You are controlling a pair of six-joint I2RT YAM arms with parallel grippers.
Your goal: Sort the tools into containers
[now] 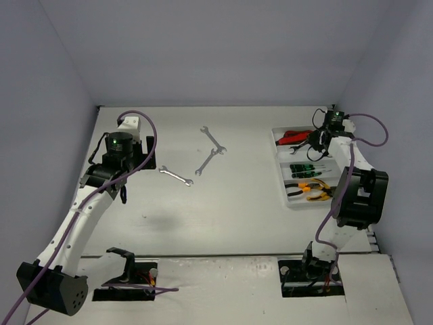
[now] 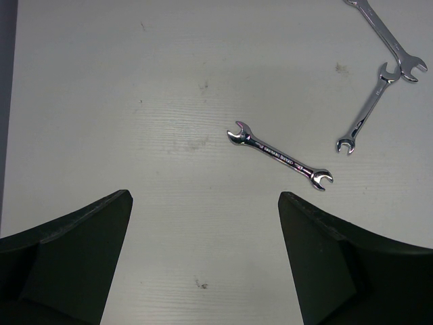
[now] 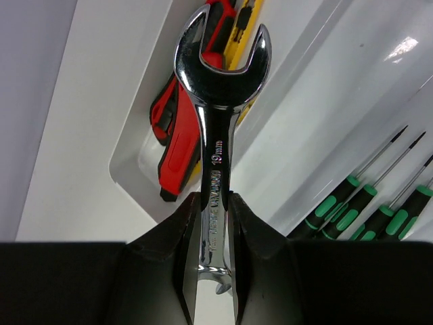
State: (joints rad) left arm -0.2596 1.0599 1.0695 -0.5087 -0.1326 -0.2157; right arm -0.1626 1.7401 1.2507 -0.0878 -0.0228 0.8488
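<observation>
Sorting looks well past halfway, as you can judge from the white tray near the table's right edge, toward its far right corner. The compartment nearest the far edge holds the red-handled cutters with a yellow cutter beside them. The next one shows only bare white plastic in the part the right wrist view covers. The third carries the green-and-black screwdrivers, and the one nearest the arms has the orange pliers. Your right tool is clenched on the shank of a silver wrench, which it holds over the far end of the tray. The open head lies across the cutter compartment in that view, though you cannot tell from here which compartment sits directly under it. Your left tool is released, jaws spread wide and carrying nothing, above the table's left half. What is left for you: the carried wrench to set down, and three wrenches lying loose mid-table toward the far edge, well apart from the tray, two of them touching at their ends.
</observation>
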